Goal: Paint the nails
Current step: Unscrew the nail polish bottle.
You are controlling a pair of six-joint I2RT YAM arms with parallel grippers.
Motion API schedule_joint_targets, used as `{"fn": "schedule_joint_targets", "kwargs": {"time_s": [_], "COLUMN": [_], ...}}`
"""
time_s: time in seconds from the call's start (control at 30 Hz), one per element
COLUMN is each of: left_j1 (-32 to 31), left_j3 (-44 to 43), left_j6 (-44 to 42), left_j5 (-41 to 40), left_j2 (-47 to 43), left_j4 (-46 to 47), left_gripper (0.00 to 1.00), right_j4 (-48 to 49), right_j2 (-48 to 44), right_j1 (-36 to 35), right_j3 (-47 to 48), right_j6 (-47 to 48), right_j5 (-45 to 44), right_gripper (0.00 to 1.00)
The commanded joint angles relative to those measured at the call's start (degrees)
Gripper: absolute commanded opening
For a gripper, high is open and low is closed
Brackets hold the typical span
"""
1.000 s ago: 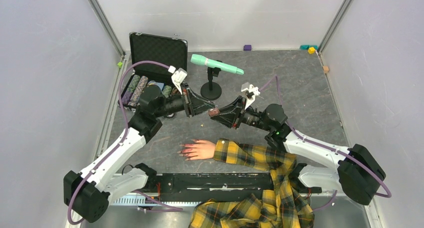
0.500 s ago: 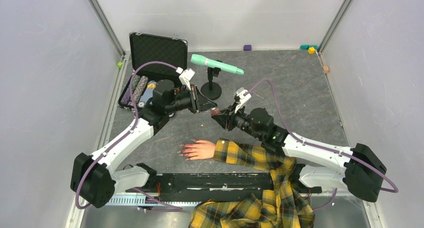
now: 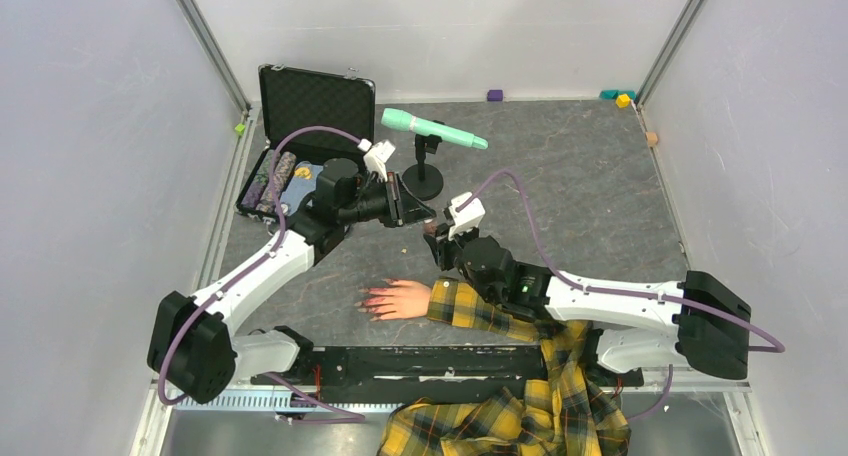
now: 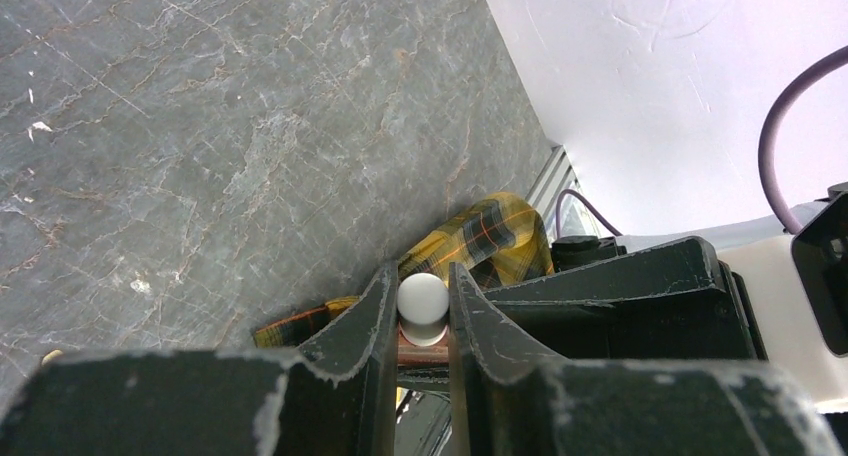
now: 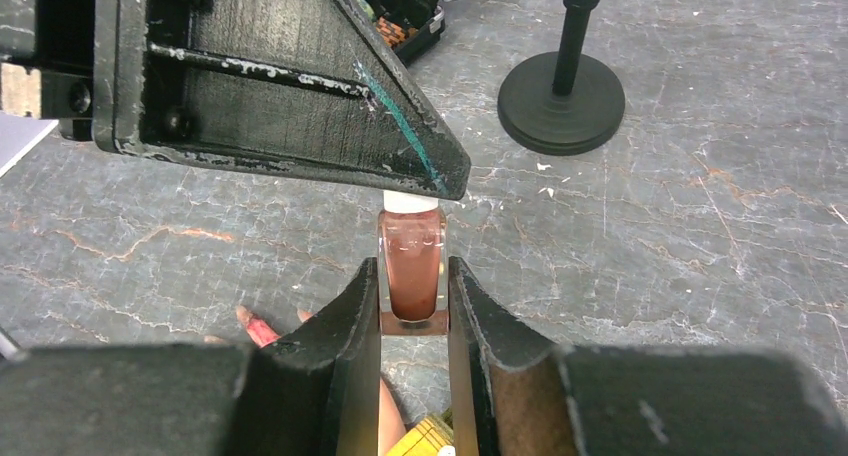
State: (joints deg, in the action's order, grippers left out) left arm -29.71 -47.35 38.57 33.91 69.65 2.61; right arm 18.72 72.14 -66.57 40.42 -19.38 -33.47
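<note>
A small brownish polish bottle [image 5: 412, 266] hangs above the grey table between my two grippers. The right gripper [image 5: 414, 269] is shut on the bottle's glass body. My left gripper [image 4: 420, 274] is shut on its white cap [image 4: 423, 297], and one of its black fingers [image 5: 300, 86] covers the cap in the right wrist view. In the top view both grippers meet at the bottle [image 3: 430, 226]. Below them lies the pale mannequin hand [image 3: 402, 298] in a yellow plaid sleeve [image 3: 480, 309]. Its red nails [image 3: 368, 301] point left, and one nail [image 5: 258, 328] shows under the right gripper.
An open black case [image 3: 315, 101] holding striped chip stacks sits at the back left. A mint green microphone [image 3: 432, 128] rests on a black stand with a round base [image 3: 422, 186]. Small coloured blocks [image 3: 622, 98] lie along the far wall.
The right wrist has swung left and nearer, now lower over the table. The left wrist has shifted right. Both grips stay shut on the bottle.
</note>
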Motion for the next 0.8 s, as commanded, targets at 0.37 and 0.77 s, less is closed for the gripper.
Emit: {"fn": "schedule_joint_targets", "kwargs": {"time_s": [0.37,0.77], "left_j1": [-1.31,-1.25], "left_j3": [-4.93,-4.09], "left_j6": [-6.49,-10.66], "left_j5": [-3.48,-11.17], "left_j2": [-3.42,-11.84], "left_j4": [-12.97,-13.05], "left_gripper": [0.88,1.0], "right_j4": [6.64,5.36], "right_j2": [-3.09,-7.91], "right_j1": [1.71,14.14], "right_j3": [0.66,-4.84], "right_j6": [2.04,-0.05], "right_j5": [-12.94,7.47], "right_gripper": [0.0,0.01]}}
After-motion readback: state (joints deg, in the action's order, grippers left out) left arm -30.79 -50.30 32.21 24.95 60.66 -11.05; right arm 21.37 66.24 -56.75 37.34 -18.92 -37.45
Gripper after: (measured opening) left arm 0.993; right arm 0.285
